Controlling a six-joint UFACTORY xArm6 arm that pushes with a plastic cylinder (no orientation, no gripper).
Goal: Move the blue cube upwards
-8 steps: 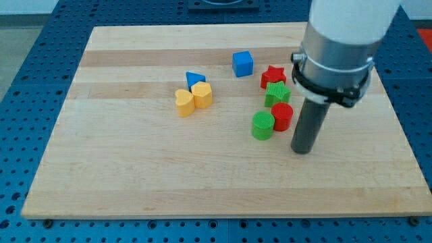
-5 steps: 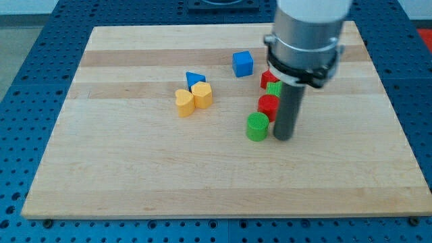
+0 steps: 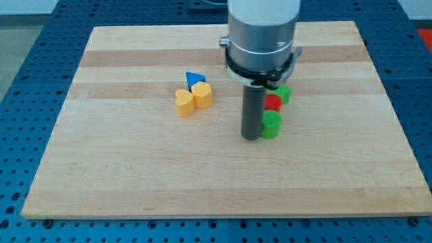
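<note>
Your arm comes down from the view's top, approx. in the middle, a bit to the right. The big grey and white part is fat and round, w/ a black ring at its bottom. Under it the dark rod stands straight up. My tip [image 3: 251, 138] sits right down on the bench. No jaws on this arm, just the rod. The upper arm is cut off by the view's top edge.

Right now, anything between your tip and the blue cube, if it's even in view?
Cannot tell: the blue cube does not show, and my arm covers the board above my tip. A green cylinder sits close beside the rod on the view's right, with a red block just above it, both off to the side.
</note>
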